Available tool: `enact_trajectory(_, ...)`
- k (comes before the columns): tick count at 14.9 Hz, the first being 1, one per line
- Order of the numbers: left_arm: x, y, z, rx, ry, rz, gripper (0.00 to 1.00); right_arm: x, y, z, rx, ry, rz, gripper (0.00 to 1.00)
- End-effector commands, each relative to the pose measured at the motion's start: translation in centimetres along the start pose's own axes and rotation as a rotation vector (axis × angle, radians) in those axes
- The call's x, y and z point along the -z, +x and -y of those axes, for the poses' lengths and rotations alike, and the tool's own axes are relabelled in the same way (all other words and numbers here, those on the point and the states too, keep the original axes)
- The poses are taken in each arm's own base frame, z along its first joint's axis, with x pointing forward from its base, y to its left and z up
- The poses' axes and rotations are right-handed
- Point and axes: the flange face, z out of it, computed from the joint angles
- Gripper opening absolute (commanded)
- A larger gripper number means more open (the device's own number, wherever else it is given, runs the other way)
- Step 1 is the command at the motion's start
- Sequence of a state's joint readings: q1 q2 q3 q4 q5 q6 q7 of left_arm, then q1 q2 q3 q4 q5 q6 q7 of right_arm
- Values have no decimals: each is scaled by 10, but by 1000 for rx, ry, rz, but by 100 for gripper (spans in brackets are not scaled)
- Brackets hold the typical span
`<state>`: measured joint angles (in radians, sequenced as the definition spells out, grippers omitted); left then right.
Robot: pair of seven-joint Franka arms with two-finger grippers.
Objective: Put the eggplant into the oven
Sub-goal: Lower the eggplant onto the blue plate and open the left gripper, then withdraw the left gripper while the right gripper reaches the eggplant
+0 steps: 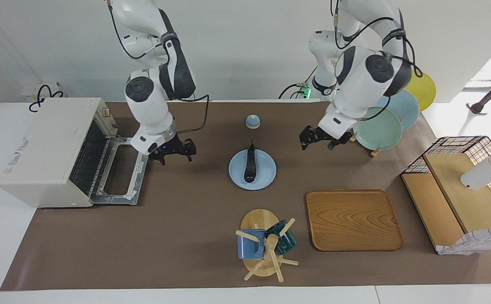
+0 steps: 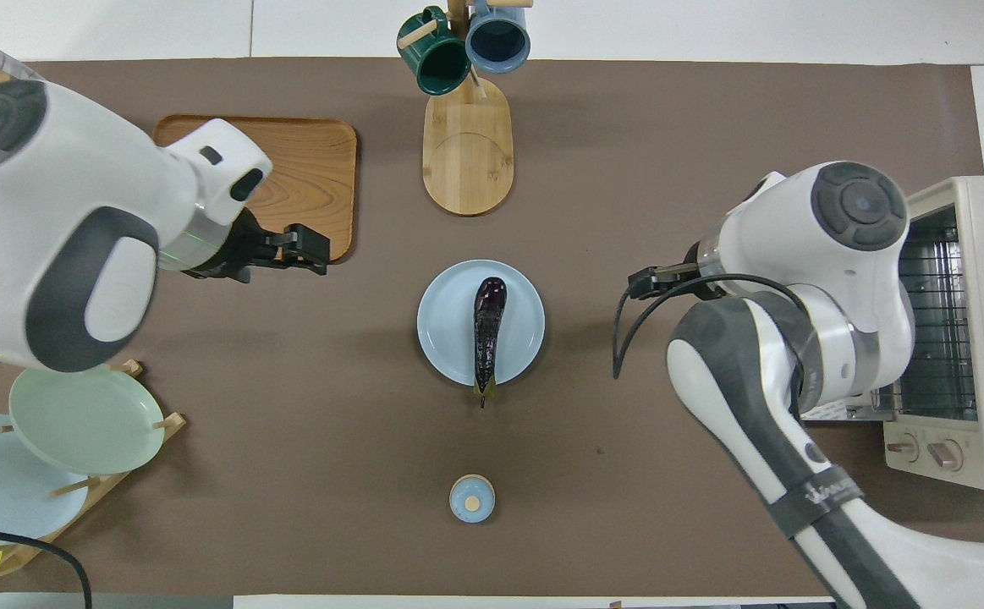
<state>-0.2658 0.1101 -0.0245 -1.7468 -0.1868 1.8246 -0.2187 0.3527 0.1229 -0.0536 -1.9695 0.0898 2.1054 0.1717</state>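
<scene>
Table: brown mat [image 1: 177,219] covering most of a white tabletop, white wall at the robots' end.
Eggplant: the eggplant [image 1: 250,165] lies lengthwise on a light blue plate [image 1: 266,177] mid-table, stem end poking over the rim toward the robots. Nothing is touching it.
Oven: the oven [image 1: 44,150] sits at the right arm's end of the table, door [image 1: 120,198] dropped flat open, wire rack [image 2: 927,330] visible inside.
Right gripper: the right gripper [image 1: 173,153] hangs low over the mat just beside the open door, between oven and plate. Fingers look spread and it's got nothing in it.
Left gripper: the left gripper [image 1: 319,139] is up over the mat between the plate and the dish rack [image 2: 90,499], also spread apart with nothing held.
Other stuff: small blue bell-looking thing with a wooden knob [image 1: 252,121] nearer to the robots than the plate. Wooden tray [image 1: 353,219] and a mug tree [image 1: 266,249] with a blue mug [image 1: 250,244] and a green mug [image 2: 434,61] are farther from the robots. Wire basket with wooden boards [image 1: 460,198] sits at the left arm's end.
</scene>
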Motion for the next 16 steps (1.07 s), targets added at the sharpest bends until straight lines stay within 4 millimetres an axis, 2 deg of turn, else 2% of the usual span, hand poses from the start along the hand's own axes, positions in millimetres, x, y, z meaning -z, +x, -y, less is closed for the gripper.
enact_trajectory(1,32,10,50,-24,-8,15,100,10,2,94,-1,21,-41,100)
enact_trajectory(2,40,9,68,-42,11,11,100,14,6,122,10,30,-67,100)
enact_trajectory(3,50,5,84,-58,36,10,100,10,14,158,20,30,-73,100)
enact_trajectory(4,55,2,97,-76,52,23,100,-1,17,205,21,26,-74,100)
enact_trajectory(5,61,-4,105,-89,53,32,100,-26,18,246,11,-8,-67,100)
enact_trajectory(6,65,-8,109,-90,53,37,100,-44,22,278,6,-50,-98,100)
enact_trajectory(7,68,-11,113,-83,52,41,100,-52,25,294,-6,-64,-131,100)
enact_trajectory(9,71,-15,114,-80,57,47,100,-65,13,318,15,-52,-159,100)
enact_trajectory(10,73,-16,115,-81,68,45,100,-84,0,327,41,-57,-153,100)
enact_trajectory(11,74,-17,116,-83,81,44,100,-103,-7,324,53,-69,-148,100)
enact_trajectory(13,79,-19,117,-85,97,36,100,-119,-13,316,62,-83,-142,100)
enact_trajectory(16,91,-29,118,-90,138,41,100,-130,-22,310,68,-88,-132,68)
